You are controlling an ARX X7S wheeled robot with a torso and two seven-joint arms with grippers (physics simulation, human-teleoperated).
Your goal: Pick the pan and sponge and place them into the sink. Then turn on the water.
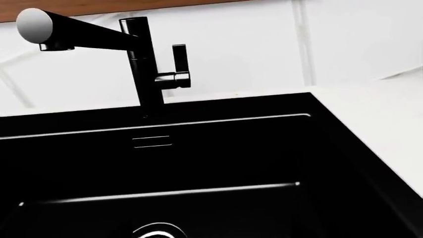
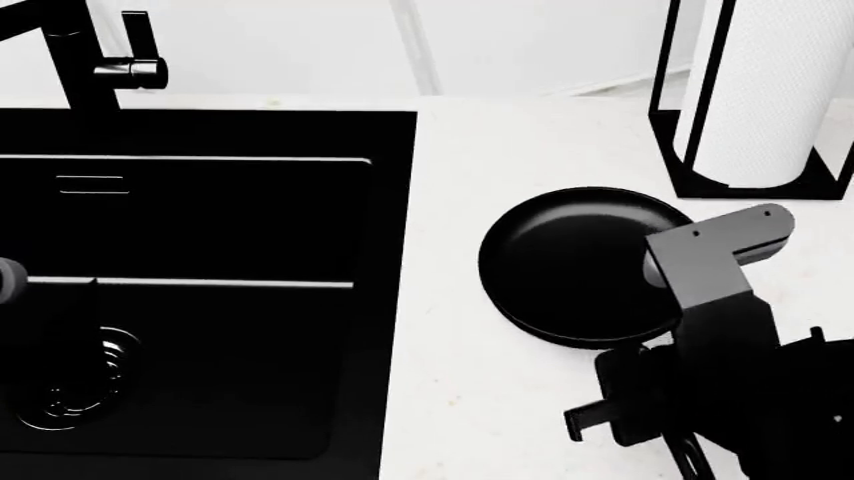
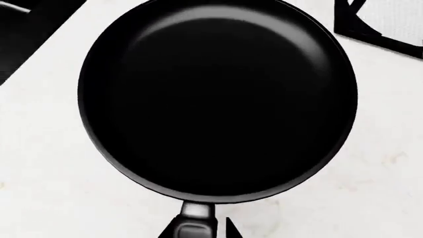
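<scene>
- My right pincer (image 3: 198, 229) sits over the root of the handle of the round, shallow black frying pan (image 3: 218, 96); only two dark tips show at the frame edge, so I cannot tell whether it is clenched or released.
- My left pincer is only partly in view; its camera looks into the deep rectangular black sink (image 1: 198, 163).
- I judge the pan rigid and fairly heavy, its smooth coating slippery; the handle stub (image 3: 196, 218) is the place to take hold, close to the bowl to limit tipping.
- The pan looks matte black with a soft grey sheen near its far rim.
- It rests flat on the white speckled desk (image 2: 454, 400), apart from the sink and near the black-framed paper towel holder (image 2: 761, 100).
</scene>
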